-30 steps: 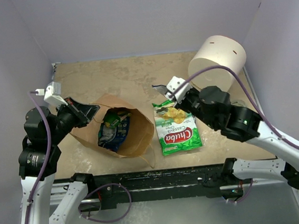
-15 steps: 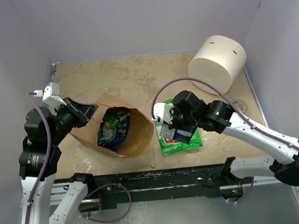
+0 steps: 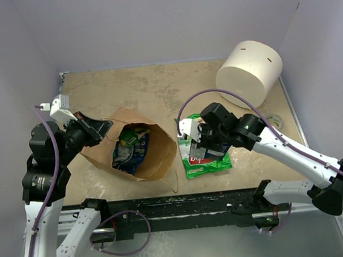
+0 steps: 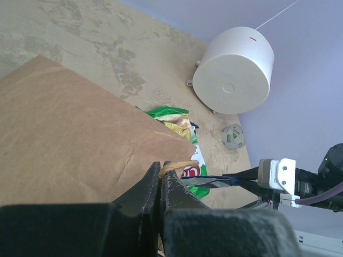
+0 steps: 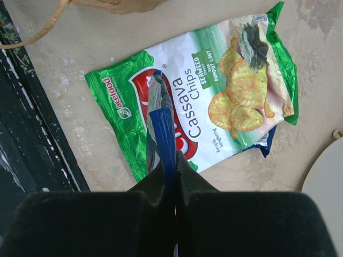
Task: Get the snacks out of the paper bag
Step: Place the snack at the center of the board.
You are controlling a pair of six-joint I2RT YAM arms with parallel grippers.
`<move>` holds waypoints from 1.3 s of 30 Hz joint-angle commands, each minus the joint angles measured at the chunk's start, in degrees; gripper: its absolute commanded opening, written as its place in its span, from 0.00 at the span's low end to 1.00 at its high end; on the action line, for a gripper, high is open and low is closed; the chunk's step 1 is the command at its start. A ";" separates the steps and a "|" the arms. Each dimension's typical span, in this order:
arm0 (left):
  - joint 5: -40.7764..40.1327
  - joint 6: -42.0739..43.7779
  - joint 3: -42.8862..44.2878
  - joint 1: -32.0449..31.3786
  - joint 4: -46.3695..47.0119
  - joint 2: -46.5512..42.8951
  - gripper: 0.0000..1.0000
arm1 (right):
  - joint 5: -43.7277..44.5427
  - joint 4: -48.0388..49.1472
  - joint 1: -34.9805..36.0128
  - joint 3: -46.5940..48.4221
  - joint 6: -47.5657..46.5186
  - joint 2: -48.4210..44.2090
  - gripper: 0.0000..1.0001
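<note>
Pinching a thin loop handle of the paper bag (image 3: pixel 159 154), the left fingers (image 3: pixel 98 128) are closed tight on it. In the left wrist view a tan strip of it sits right at their tips (image 4: pixel 155 174). The bag spreads out to the right of these fingers on the tabletop (image 3: pixel 137 89), with its mouth gaping toward the overhead camera. Several snacks (image 3: pixel 131 147) lie inside the mouth, just right of the left fingers; blue-and-white and yellow-green wrappers show among them. The other thin loop handle (image 3: pixel 173 176) trails from the bag's near corner.

Further right, well apart from the left fingers, the right fingers (image 3: pixel 198 143) are shut on the edge of a blue packet (image 5: pixel 163 136), which sticks out past their tips. Directly under the right fingers a green cassava chips packet (image 5: pixel 214 101) lies flat and face up on the tabletop, just beside the bag. I cannot tell whether the blue packet touches it. A dark blue corner (image 5: pixel 266 145) peeks out from under the green packet's far side.

Beyond the right fingers, toward the back right corner, a big white cylinder (image 3: pixel 249 72) rests tilted, with a small grey roll (image 4: pixel 233 136) near it.
</note>
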 commanded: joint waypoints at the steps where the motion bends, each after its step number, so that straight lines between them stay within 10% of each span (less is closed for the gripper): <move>1: 0.16 -0.44 2.19 -0.04 1.70 0.61 0.00 | -5.59 0.21 -0.50 0.87 -2.06 0.95 0.00; 7: 0.34 0.34 2.59 -0.04 1.38 1.43 0.00 | -14.83 -1.72 -0.50 1.58 -4.07 3.24 0.00; 17: 1.06 1.24 2.17 -0.04 0.57 1.20 0.00 | 5.94 14.54 -3.88 -1.32 -10.45 11.94 0.00; 24: 1.43 1.69 2.32 -0.04 0.86 1.24 0.00 | 1.13 25.10 -10.25 -2.04 -18.10 19.82 0.01; 32: 0.91 2.40 2.84 -0.04 -0.07 0.93 0.00 | 8.78 42.07 -11.77 -8.30 -17.06 19.93 0.51; 39: 1.63 2.60 2.48 -0.04 0.22 1.18 0.00 | 14.06 41.97 -11.77 -12.10 -14.40 13.08 0.71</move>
